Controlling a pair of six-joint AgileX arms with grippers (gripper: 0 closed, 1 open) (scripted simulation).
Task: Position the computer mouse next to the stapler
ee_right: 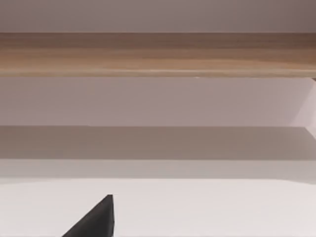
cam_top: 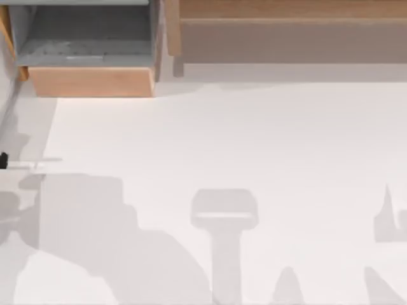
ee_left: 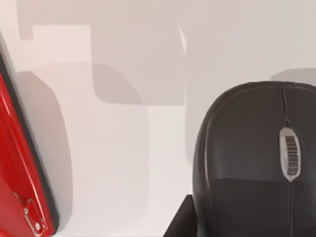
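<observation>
Left tool (ee_left: 180, 222): one dark finger tip shows against the black computer mouse (ee_left: 256, 163), grip state can't be told. Going left to right in the left wrist view: red stapler (ee_left: 22, 182), bare white counter (ee_left: 123, 163), then mouse. Step looks like placement; next calls for closing that gap w/o bumping the stapler.

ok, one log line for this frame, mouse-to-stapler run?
left wrist view: black mouse close under camera | red stapler apart from it, white table between | right gripper finger over table, idle
</observation>
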